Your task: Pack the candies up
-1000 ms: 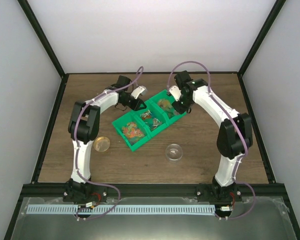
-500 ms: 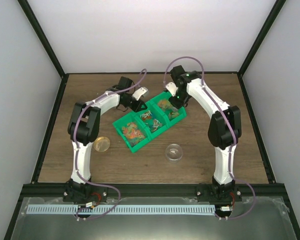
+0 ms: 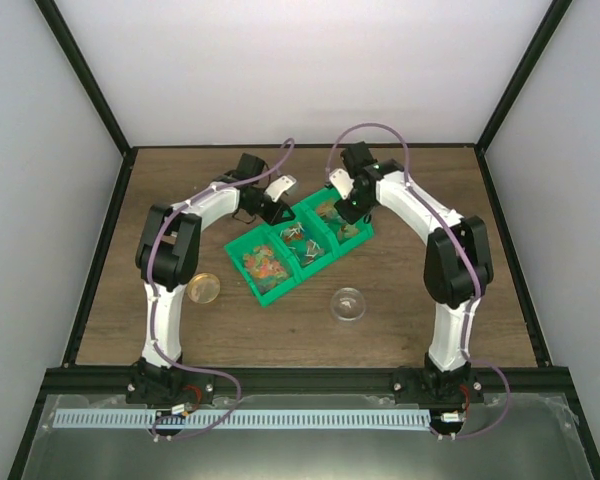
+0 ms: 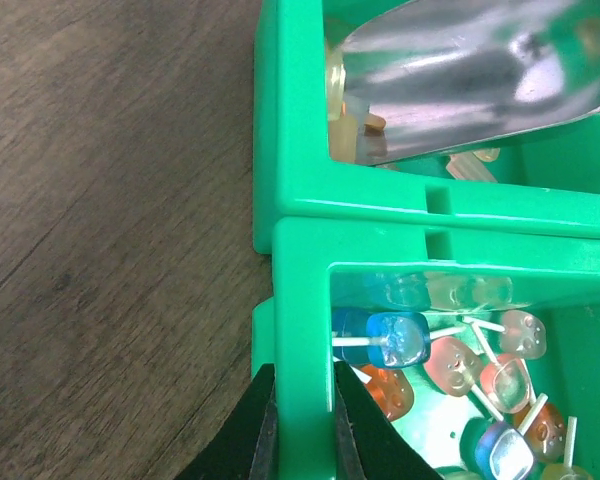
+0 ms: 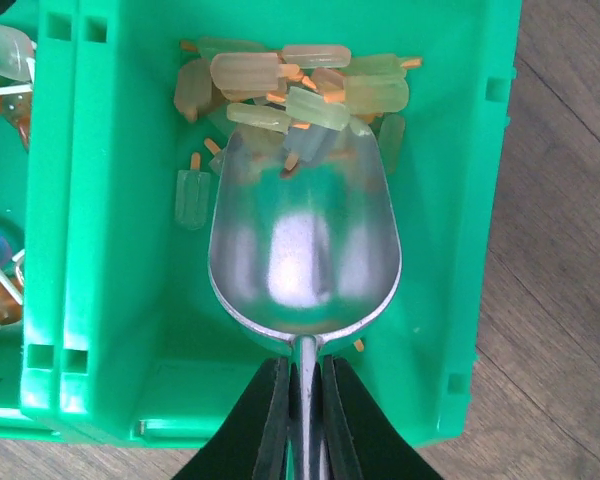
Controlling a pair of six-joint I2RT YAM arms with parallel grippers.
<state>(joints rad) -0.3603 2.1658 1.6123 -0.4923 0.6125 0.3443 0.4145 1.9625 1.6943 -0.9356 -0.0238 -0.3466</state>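
step: right gripper point(image 5: 300, 378) clamped on shiny metal scoop point(image 5: 302, 260), at pale lolly-shaped candies point(image 5: 280, 75)
left gripper point(image 4: 302, 392): pinches green plastic tray point(image 4: 290, 150) wall
next: push under pile

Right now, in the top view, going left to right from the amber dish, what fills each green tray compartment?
Amber dish → mixed small candies → lollipops → pale ice-pop sweets

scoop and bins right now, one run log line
left gripper: shut on middle bin wall | right gripper: shut on scoop | scoop: in end bin, tip at pale ice-lolly sweets
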